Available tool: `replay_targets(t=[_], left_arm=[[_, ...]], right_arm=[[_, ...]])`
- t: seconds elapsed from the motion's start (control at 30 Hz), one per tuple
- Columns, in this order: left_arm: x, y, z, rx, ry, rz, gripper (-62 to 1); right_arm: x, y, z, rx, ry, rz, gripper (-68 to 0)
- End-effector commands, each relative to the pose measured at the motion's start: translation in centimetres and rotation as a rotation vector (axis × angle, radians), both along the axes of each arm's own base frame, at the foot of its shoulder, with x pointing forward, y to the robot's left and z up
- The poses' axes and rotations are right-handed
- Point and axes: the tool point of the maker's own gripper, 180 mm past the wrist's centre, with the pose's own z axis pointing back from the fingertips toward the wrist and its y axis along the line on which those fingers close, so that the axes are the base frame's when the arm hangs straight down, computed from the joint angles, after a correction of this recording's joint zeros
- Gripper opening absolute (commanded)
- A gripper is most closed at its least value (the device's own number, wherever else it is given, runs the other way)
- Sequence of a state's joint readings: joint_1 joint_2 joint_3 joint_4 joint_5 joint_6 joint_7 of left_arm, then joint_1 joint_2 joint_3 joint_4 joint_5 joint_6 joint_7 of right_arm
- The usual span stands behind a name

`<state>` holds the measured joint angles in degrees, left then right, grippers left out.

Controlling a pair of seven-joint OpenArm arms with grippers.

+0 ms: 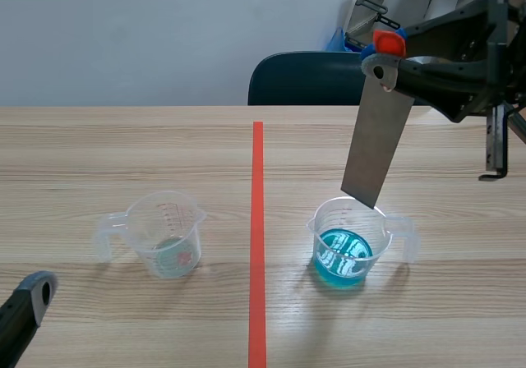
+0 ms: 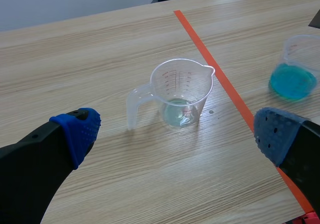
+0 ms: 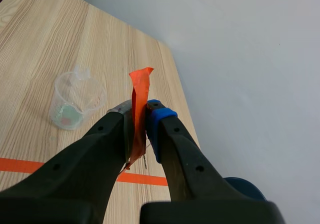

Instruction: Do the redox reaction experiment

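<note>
Right gripper is clamped on the orange-taped top end of a grey metal strip, which hangs down tilted from it. The strip's low end sits right at the rim of the cup with blue liquid; I can't tell if it's actually inside. The scene view shows that best. In the right wrist view you just get the fingers pinching the orange end, with the rest of the strip hidden behind them and the blue cup out of shot.

Left gripper is spread wide, gripping nothing. The clear cup stands just ahead of it between the fingers, with a little clear liquid in the bottom. Off past its right finger the blue cup is cut off at the edge.

The clear cup has printed scale marks, too small to read.

In the scene view only one left fingertip pokes in.
</note>
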<state>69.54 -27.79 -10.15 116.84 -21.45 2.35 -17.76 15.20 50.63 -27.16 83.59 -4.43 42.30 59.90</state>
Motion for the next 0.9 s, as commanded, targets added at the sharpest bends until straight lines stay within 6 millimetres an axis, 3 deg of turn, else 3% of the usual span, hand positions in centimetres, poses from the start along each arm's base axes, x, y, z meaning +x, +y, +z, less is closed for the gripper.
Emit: replay_targets(t=[0.0, 0.47, 0.87], left_arm=[[0.3, -0.5, 0.8, -0.017, -0.029, -0.006, 1.4], [0.3, -0.5, 0.8, -0.017, -0.03, -0.007, 1.4], [0.3, -0.5, 0.8, -0.017, -0.03, -0.007, 1.4]], right_arm=[[0.0, -0.1, 1.6, 0.032, -0.026, 0.011, -66.7], [0.0, 0.8, 1.6, 0.06, -0.027, 0.018, -66.7], [0.9, 2.9, 1.5, 0.086, -0.043, 0.001, -66.7]])
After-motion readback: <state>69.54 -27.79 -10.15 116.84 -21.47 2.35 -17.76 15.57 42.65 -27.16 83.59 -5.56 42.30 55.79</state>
